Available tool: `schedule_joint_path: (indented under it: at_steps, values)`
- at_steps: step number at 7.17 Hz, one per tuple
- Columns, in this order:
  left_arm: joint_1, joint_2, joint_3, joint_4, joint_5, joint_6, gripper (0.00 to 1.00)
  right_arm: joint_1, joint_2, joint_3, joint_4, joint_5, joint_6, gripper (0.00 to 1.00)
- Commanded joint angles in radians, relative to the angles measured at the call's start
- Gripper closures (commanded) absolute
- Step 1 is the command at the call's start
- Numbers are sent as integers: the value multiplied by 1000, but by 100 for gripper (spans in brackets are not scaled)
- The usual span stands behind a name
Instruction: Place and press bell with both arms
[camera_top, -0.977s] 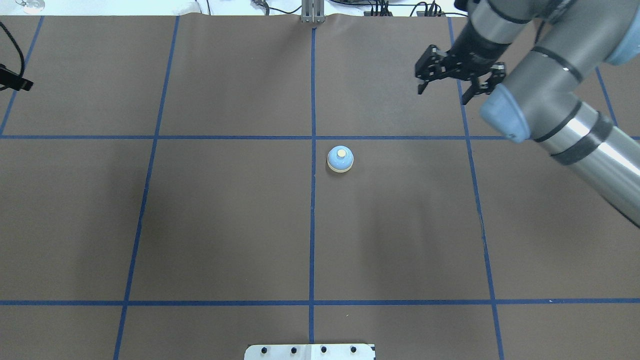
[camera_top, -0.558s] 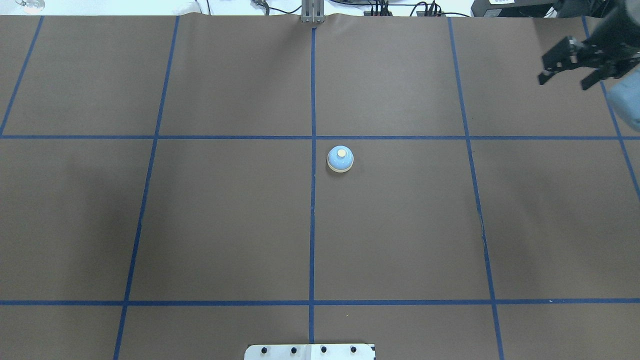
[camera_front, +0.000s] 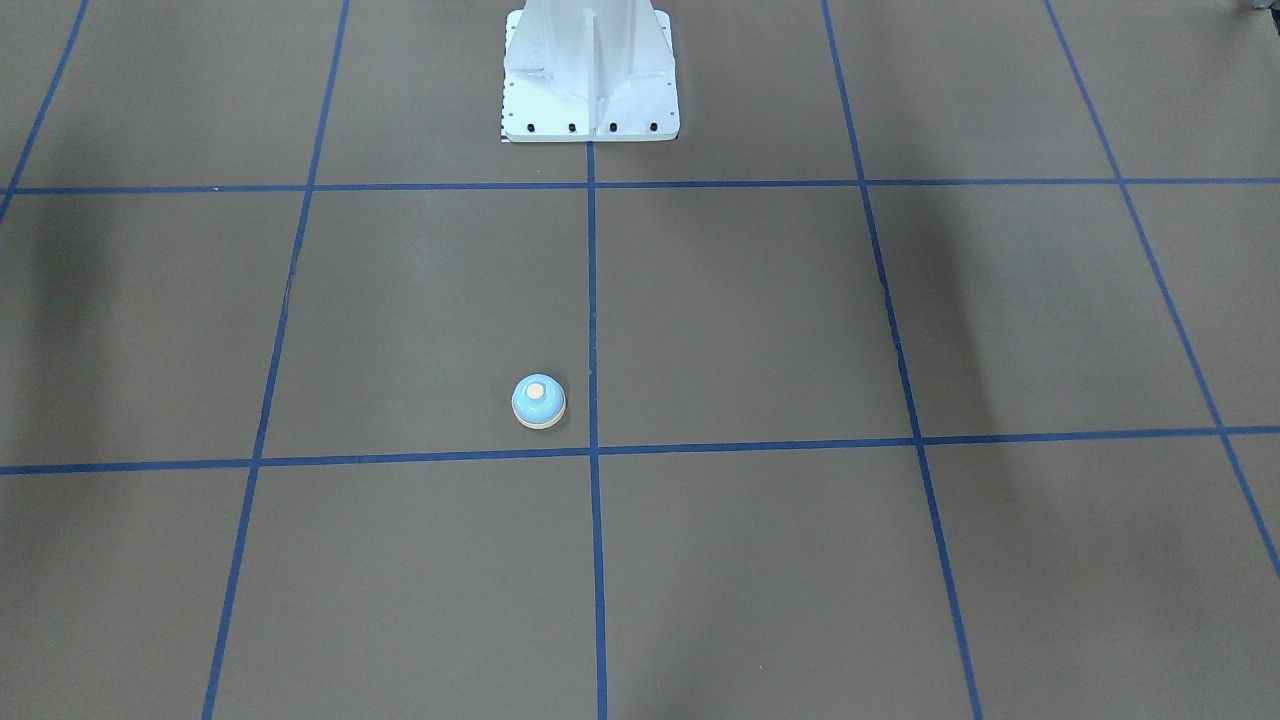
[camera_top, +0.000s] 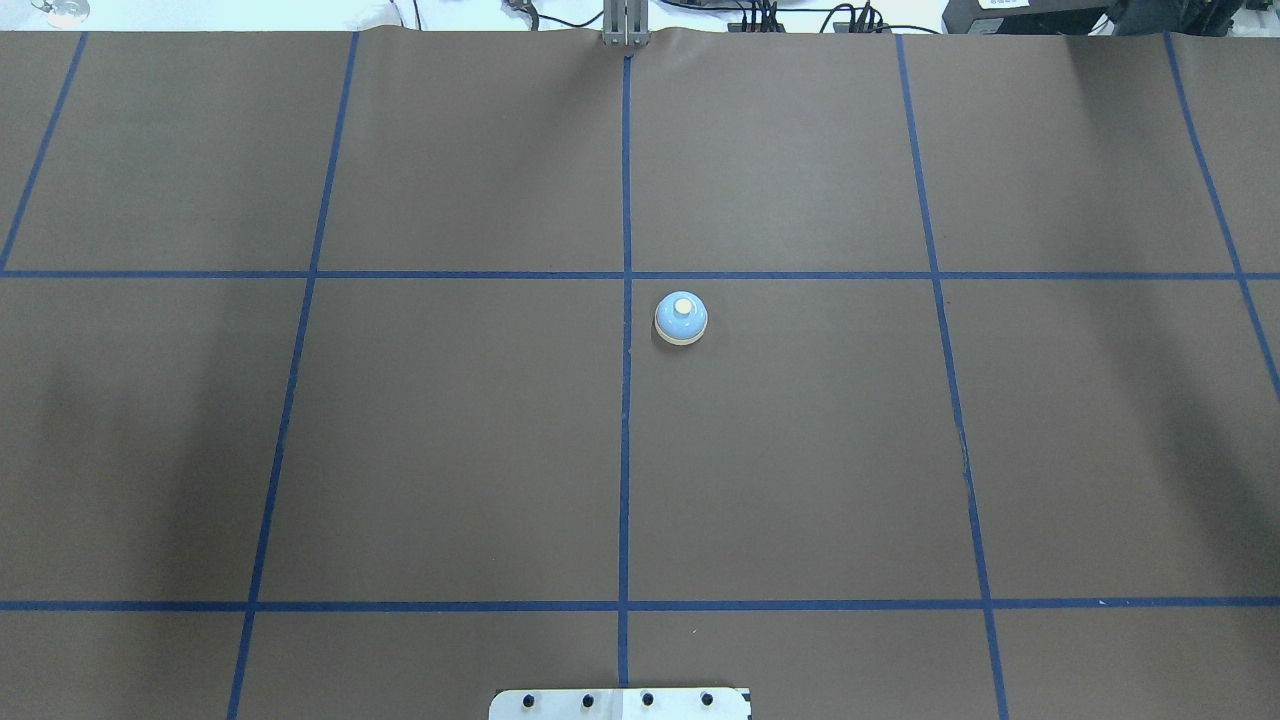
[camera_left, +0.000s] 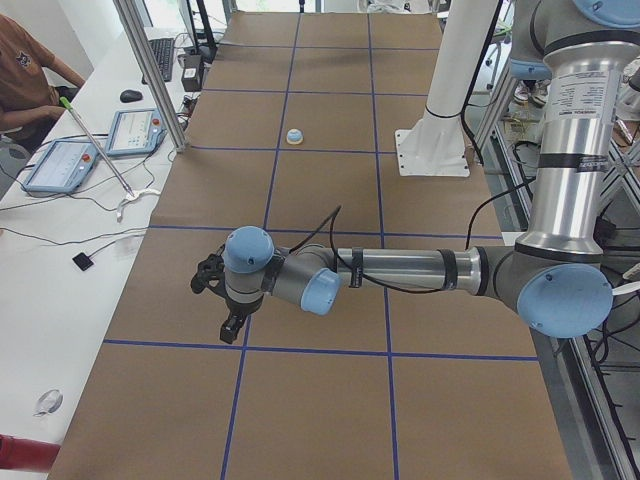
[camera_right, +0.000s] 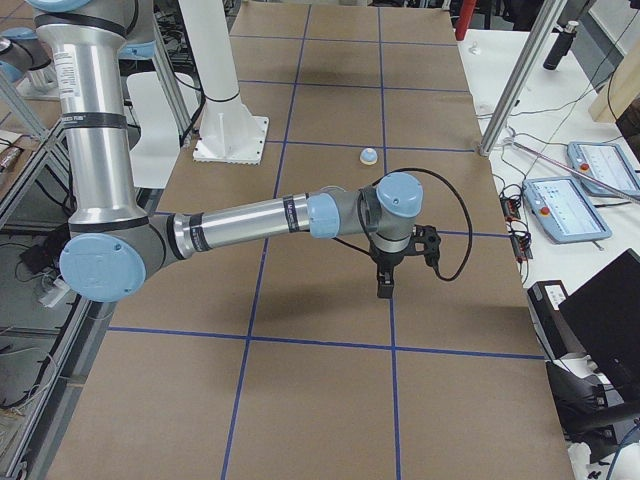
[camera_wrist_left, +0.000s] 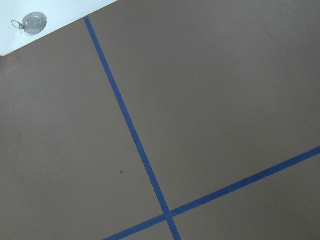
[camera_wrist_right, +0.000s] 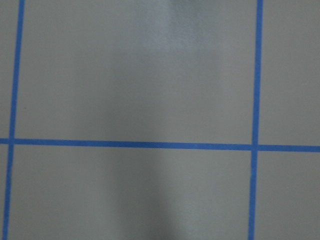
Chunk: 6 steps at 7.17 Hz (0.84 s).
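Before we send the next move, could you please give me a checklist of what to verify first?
1. Bell upright on the table: ok.
2. Its button uncovered: ok.
3. Left gripper near the bell: not ok, it hangs far off toward one table end.
4. Right gripper near the bell: not ok, far off toward the other end.
5. Grippers open or shut: both open.

Brown table (camera_top: 450, 450), blue tape grid (camera_top: 625, 480), white pedestal (camera_front: 590, 70), tablet (camera_left: 135, 130), seated operator (camera_left: 25, 60)
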Motion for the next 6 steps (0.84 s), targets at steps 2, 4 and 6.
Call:
schedule_joint_path:
  at_steps: [2,4,6]
  values:
    - [-4,31,-24,86,18,0,0,32,-77,8,2,-7,-26,0]
    - [-4,55,-117,206,19,0,0,51,-122,1,-1,-5,-162,0]
    - [-5,60,-174,326,21,37,0,55,-145,1,-1,2,-163,0]
